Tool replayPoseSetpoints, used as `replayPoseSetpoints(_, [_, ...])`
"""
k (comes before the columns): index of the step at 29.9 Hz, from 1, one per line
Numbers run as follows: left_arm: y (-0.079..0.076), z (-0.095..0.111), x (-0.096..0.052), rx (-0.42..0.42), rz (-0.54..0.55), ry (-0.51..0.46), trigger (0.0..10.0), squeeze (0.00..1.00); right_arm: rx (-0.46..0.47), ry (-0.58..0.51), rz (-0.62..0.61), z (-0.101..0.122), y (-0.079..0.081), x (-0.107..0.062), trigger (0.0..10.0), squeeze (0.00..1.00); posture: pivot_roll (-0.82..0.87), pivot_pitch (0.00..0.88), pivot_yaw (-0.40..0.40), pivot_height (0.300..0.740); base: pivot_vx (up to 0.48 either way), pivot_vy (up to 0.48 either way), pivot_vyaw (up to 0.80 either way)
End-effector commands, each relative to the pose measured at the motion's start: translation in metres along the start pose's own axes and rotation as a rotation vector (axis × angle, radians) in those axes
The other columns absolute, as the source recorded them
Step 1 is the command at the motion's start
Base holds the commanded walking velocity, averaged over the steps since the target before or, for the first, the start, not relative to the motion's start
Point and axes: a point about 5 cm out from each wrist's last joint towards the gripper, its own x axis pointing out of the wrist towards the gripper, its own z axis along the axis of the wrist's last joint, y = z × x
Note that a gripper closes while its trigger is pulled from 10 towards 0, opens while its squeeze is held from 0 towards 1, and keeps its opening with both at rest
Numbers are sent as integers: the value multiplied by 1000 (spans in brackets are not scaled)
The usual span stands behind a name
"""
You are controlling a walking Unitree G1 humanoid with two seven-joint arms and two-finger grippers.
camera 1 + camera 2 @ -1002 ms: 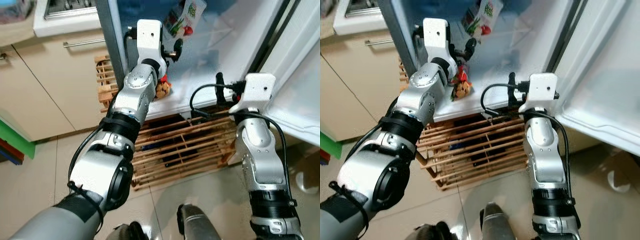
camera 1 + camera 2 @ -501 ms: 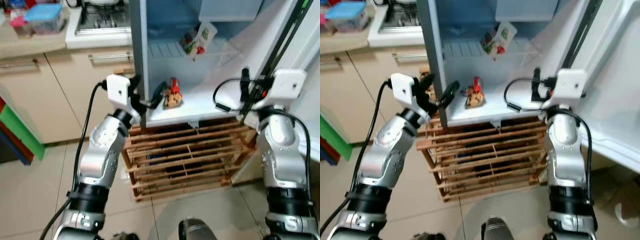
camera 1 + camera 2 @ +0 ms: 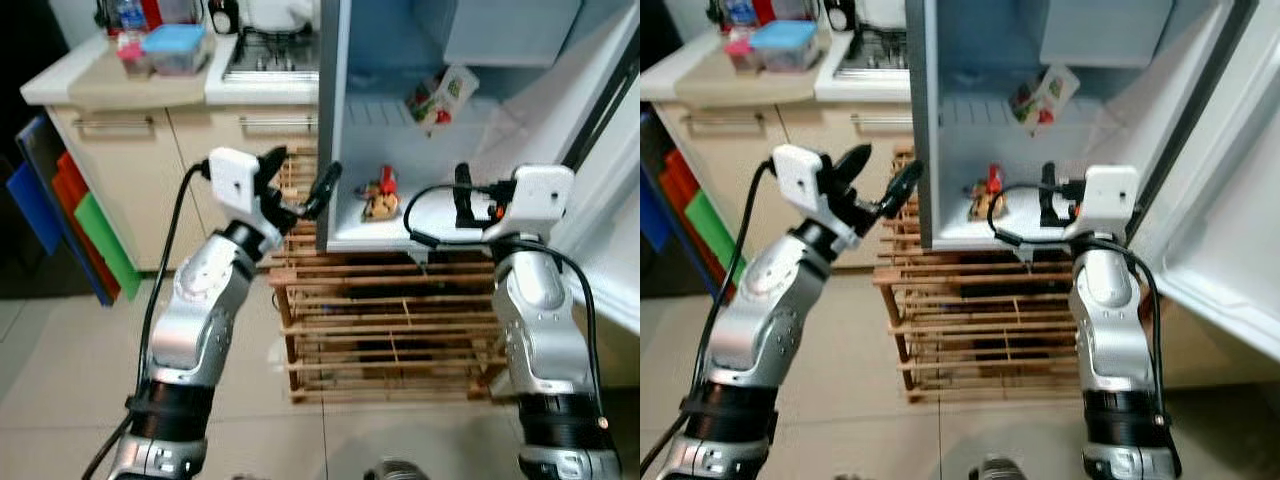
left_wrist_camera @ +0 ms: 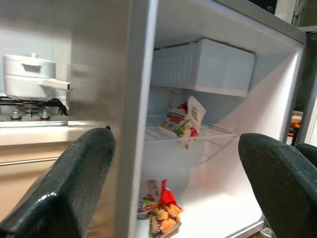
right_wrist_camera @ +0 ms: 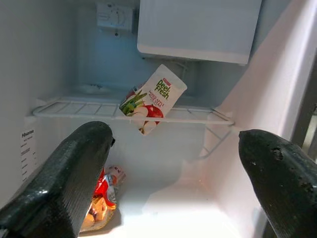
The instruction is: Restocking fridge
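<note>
A small fridge (image 3: 333,120) stands open on a wooden crate. A tilted juice carton (image 5: 154,98) leans on its wire shelf (image 5: 74,110). A red and orange snack bag (image 3: 380,195) lies on the fridge floor. My left gripper (image 3: 302,172) is open and holds nothing. It hangs outside the fridge, just in front of its left wall. My right gripper (image 3: 462,192) is open too, at the front edge of the fridge floor, to the right of the snack bag and apart from it.
The fridge door (image 3: 1220,250) stands open on the right. A white freezer box (image 5: 198,27) sits at the top of the fridge. The slatted wooden crate (image 3: 390,330) is below it. To the left are cabinets, a counter with a stove (image 3: 262,55) and containers (image 3: 172,45), and coloured boards (image 3: 70,210).
My left gripper has drawn back out of the fridge to its left front edge, and the snack bag stays on the fridge floor. The whole view has shifted as the camera backed away.
</note>
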Motion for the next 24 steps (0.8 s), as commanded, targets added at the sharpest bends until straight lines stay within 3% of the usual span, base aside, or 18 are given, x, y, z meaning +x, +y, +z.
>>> replayPoseSetpoints(1, [-9,6,5,1,-42,-19,10000,0,-5,-24,-7,6,-1,0,10000,0,-290,4,27,740,0,0,0])
replayPoseSetpoints(6, [-12,3,5,-4,-50,-4,10000,0,-10,-18,-13,4,-4,-1,10000,0,-293,9,30,740,0,-105,0])
replayPoseSetpoints(14, [-14,7,7,-30,-63,-21,10000,0,-11,-12,-24,2,-5,-4,10000,0,-299,16,40,740,0,-466,0])
replayPoseSetpoints(24, [-11,11,10,-28,-53,-33,10000,0,-12,2,-27,-1,-5,-6,10000,0,-299,25,42,740,0,0,0])
